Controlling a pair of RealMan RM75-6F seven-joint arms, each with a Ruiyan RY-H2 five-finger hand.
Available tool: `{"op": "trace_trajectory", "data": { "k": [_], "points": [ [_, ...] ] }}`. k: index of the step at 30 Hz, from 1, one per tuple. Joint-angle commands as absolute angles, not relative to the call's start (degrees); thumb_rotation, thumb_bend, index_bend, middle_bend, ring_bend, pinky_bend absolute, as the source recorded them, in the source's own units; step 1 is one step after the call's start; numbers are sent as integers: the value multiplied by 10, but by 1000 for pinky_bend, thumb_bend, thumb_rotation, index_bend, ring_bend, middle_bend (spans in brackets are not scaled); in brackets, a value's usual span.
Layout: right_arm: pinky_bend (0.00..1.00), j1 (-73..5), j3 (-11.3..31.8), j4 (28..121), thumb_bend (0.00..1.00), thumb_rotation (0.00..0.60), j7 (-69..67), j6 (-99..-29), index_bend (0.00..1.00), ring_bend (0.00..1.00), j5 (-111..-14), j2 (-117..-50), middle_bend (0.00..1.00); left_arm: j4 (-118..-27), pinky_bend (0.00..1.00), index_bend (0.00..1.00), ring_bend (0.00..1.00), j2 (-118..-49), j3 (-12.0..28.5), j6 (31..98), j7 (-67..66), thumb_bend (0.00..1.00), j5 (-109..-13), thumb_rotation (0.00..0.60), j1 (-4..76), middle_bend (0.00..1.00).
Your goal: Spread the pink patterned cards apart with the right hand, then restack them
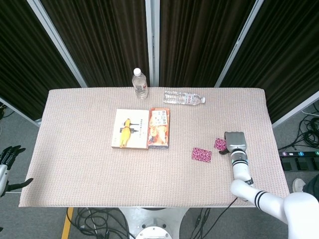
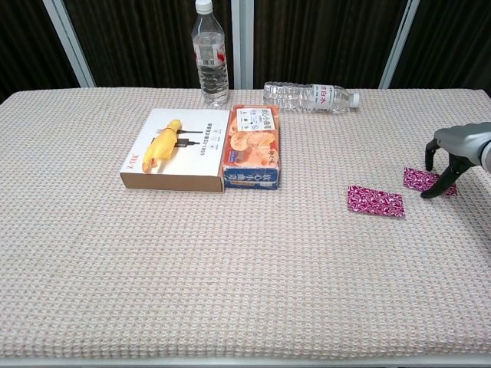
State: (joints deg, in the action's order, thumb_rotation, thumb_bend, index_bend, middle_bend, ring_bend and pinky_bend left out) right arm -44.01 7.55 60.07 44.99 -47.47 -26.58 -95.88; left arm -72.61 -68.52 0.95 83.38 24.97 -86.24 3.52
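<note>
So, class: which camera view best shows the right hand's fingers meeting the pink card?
The chest view: side-on, the right hand's fingers reach down onto the far pink card. In the head view, the hand covers that card's edge.

The right hand (image 1: 236, 141) was grey with black fingers (image 2: 431, 188); its white arm (image 1: 269, 204) bore black bands. The left hand (image 1: 7, 158) was pale grey with black fingers.

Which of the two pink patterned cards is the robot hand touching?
The card farther right, under the right robot hand, whose fingertips rest on it. The other pink card lies apart to its left, untouched.
</note>
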Motion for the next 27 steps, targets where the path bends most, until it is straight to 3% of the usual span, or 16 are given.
{"op": "trace_trajectory", "data": {
  "k": [1, 5, 11, 27],
  "points": [
    [1000, -440, 75, 598, 41, 422, 449, -474, 358, 1000, -267, -960, 1000, -726, 267, 213, 94, -685, 9, 833, 250, 32, -862, 600, 35, 223],
    [1000, -438, 77, 599, 42, 421, 443, -476, 385, 1000, -273, -961, 1000, -725, 267, 212, 94, -686, 9, 833, 250, 32, -862, 600, 35, 223],
    [1000, -436, 78, 599, 41, 515, 440, -479, 423, 1000, -277, -964, 1000, -725, 267, 212, 94, -685, 9, 834, 250, 32, -862, 600, 35, 223],
    [1000, -434, 91, 649, 42, 510, 435, -502, 425, 1000, -292, -936, 1000, -727, 267, 212, 94, -685, 10, 833, 248, 32, -863, 600, 36, 224]
  ]
}}
